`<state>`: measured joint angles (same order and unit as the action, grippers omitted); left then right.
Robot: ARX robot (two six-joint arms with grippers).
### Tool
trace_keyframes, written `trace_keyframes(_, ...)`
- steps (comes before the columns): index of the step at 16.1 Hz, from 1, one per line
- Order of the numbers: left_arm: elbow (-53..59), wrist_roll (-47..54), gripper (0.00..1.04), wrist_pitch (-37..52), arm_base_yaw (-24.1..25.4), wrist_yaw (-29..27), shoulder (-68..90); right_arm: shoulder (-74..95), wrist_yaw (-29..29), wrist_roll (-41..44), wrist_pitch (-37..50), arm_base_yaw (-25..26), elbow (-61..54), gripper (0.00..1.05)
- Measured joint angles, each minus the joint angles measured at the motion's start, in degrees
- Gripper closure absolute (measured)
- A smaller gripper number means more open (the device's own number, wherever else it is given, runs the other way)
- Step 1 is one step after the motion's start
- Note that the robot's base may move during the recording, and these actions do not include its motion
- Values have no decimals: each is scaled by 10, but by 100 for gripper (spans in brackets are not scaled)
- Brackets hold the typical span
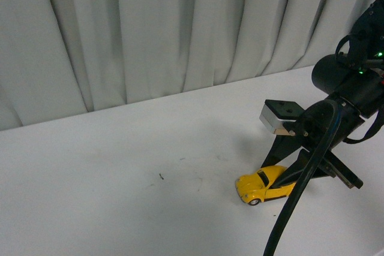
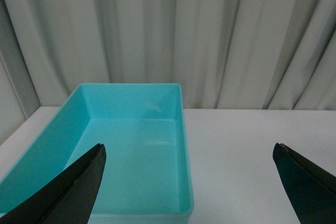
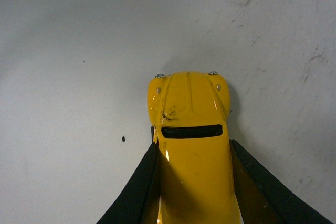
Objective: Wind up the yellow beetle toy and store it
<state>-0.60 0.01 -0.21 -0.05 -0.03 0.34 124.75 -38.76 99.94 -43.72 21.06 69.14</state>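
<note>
- A pale pleated curtain [image 1: 150,28] hangs behind everything, in the front and left wrist views.
- One white worktop [image 1: 120,172] carries all the things.
- One teal bin [image 2: 181,129] appears only in the left wrist view. Its inside shows just smooth floor and walls.
- The right tool [image 3: 194,144] is clamped on the car, a black finger pressed against each flank. The right wrist view shows this grip most clearly.
- The left tool [image 2: 189,148] hangs above the bin's near end with its two fingers wide apart.
- One yellow beetle toy [image 1: 262,185] sits on the worktop at front right, nose pointing left, outside the bin.
- One dark speck [image 1: 161,177] lies on the worktop left of the toy.
</note>
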Motion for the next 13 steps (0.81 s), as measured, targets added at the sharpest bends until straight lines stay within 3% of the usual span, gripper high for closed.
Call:
trace_keyframes(2, 0, 0, 7, 0, 0, 0, 0, 0, 7, 2, -15, 3, 6, 69)
trace_keyframes(4, 0, 0, 7, 0, 0, 0, 0, 2, 30, 0, -10, 4, 6, 48)
trace_keyframes(5, 0, 0, 7, 0, 0, 0, 0, 9, 35, 0, -6, 4, 5, 28)
trace_keyframes(6, 0, 0, 7, 0, 0, 0, 0, 9, 35, 0, -5, 4, 5, 15)
trace_keyframes(7, 0, 0, 7, 0, 0, 0, 0, 9, 35, 0, -5, 4, 5, 8)
trace_keyframes(8, 0, 0, 7, 0, 0, 0, 0, 9, 35, -1, -6, 4, 5, 4)
trace_keyframes(13, 0, 0, 7, 0, 0, 0, 0, 9, 35, -1, 2, 2, 6, 7)
